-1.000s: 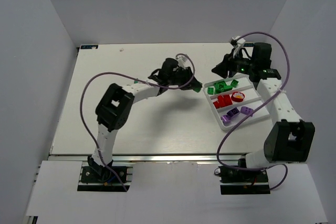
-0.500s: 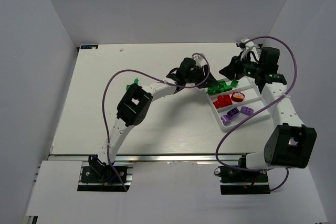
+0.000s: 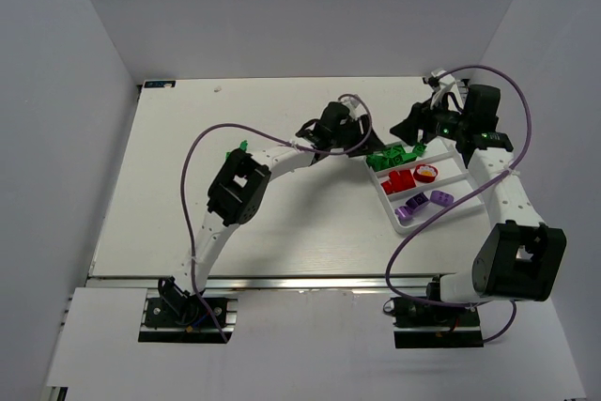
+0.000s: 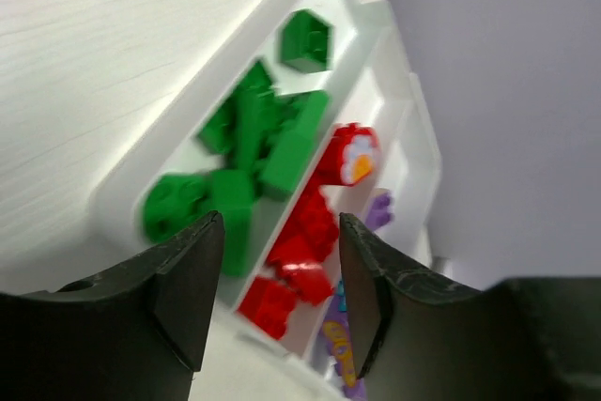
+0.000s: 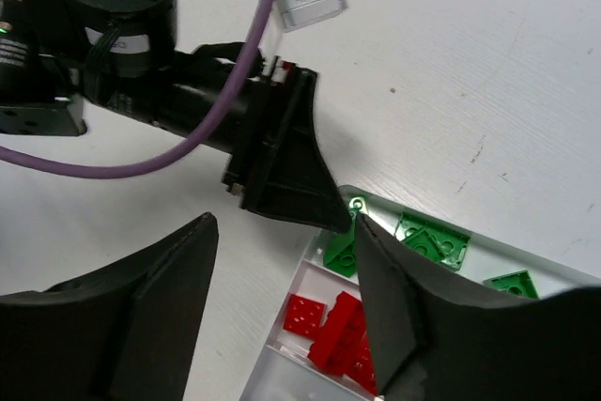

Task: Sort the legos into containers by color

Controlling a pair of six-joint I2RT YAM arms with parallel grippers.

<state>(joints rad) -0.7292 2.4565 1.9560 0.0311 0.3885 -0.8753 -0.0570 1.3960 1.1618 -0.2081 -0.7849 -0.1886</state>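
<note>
- The left pincer (image 3: pixel 372 149) in the top view hangs at the tray's (image 3: pixel 383 192) far-left end, over the green bricks (image 3: pixel 394 154). The right pincer (image 3: pixel 415 129) hovers close beside it, above the tray's far side. The red bricks (image 3: pixel 402 180) fill the middle compartment and the purple bricks (image 3: pixel 427 201) the nearest one.
- In the left wrist view, the left pincer (image 4: pixel 279 232) has its fingers apart with nothing between them. The green bricks (image 4: pixel 254 138) lie below in the compartment against the outer wall of the tray (image 4: pixel 188 110), slightly blurred. The red bricks (image 4: pixel 300 241) sit one channel over. We judge this to be a drop-off of a green piece, so we would lift straight up before swinging away, to avoid clipping the wall or dragging a brick out.
- In the right wrist view, the right pincer (image 5: pixel 282 227) is also spread and empty. The left pincer (image 5: pixel 272 157) points its tip right at the tray's corner, near the green bricks (image 5: pixel 427 237) and red bricks (image 5: pixel 338 321). With both arms this near, we would move one at a time.
</note>
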